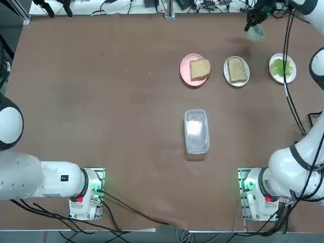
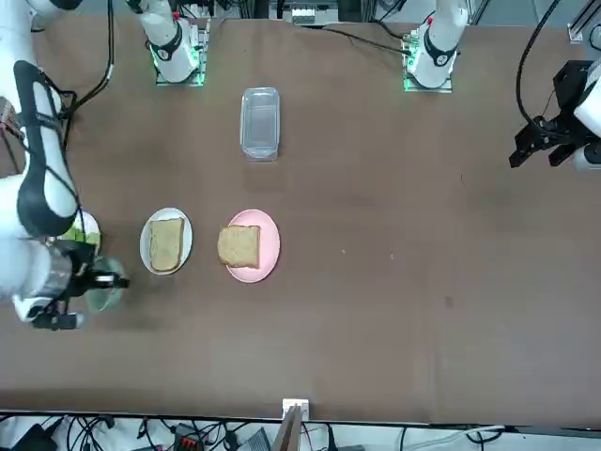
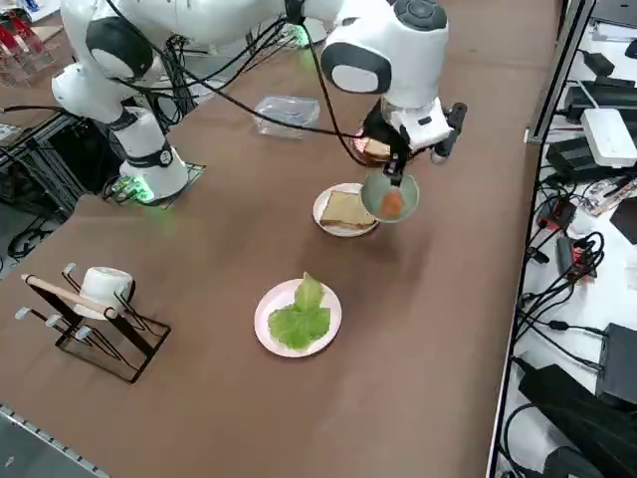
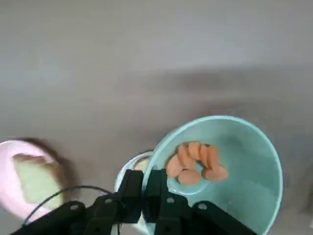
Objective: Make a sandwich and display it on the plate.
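The right hand (image 4: pixel 145 196) pinched the rim of a green bowl (image 4: pixel 230 166) of carrot slices (image 4: pixel 195 161), held above the tabletop (image 3: pixel 438 329) beside the white plate (image 3: pixel 328 221) with bread (image 3: pixel 345 209).

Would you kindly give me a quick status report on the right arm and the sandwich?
Right gripper shut on teal bowl rim, carrot slices inside, raised near white plate. Bread slices still separate; lettuce on own plate. Nothing blocking.
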Controlling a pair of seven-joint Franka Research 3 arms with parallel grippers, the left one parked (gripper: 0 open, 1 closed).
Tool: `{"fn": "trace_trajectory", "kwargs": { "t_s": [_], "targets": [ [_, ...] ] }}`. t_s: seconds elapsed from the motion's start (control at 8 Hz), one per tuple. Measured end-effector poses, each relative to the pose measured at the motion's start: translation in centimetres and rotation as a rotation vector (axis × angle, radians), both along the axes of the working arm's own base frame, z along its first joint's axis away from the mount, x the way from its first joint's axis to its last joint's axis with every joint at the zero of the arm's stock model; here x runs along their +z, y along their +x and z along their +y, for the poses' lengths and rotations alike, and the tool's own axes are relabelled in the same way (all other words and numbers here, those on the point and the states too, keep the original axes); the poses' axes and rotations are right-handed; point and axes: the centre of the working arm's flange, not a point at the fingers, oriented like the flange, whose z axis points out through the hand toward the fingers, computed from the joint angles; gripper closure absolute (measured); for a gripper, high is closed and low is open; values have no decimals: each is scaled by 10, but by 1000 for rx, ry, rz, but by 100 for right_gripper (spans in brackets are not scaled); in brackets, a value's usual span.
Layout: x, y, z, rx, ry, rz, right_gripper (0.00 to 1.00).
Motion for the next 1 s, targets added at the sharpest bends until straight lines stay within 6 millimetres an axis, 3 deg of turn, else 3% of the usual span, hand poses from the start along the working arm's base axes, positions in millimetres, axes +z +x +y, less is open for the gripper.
{"fn": "trace_trajectory", "kwargs": {
  "t_s": [0.25, 0.5, 0.75, 1.0],
  "targets": [
    [-4, -24, 3, -72, 120, 50, 95],
    [-20, -46, 14, -141, 201, 85, 95],
    [-41, -60, 23, -188, 252, 123, 95],
    [-55, -68, 20, -223, 298, 158, 95]
  ]
}}
